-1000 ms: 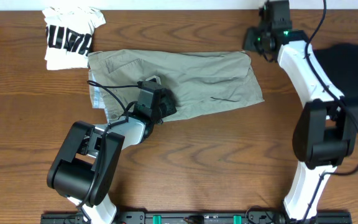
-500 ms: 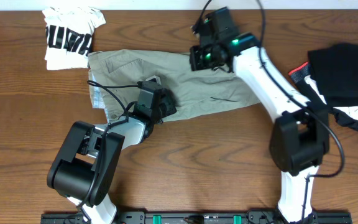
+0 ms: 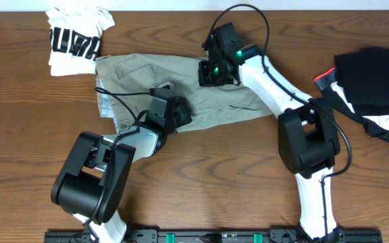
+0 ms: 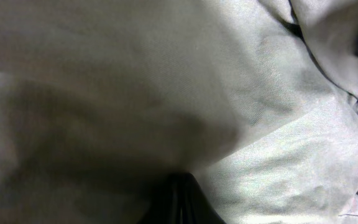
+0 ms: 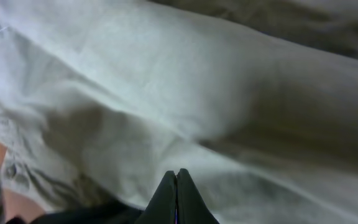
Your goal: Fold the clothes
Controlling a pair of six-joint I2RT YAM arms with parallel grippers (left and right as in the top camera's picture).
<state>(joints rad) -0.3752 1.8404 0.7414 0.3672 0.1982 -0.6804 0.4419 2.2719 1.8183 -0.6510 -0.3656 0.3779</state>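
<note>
We find the shorts (image 3: 134,74) spread on the counter (image 3: 215,175), left of centre, already folded in half lengthwise. The left jaws are clenched in cloth at the near hem. The right jaws are clenched, apparently near the middle of the far edge. Since the earlier frame the right arm (image 3: 269,81) has swung leftward over the shorts, and the left jaws are unmoved.

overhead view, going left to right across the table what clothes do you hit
tee → shorts → black clothes
</note>
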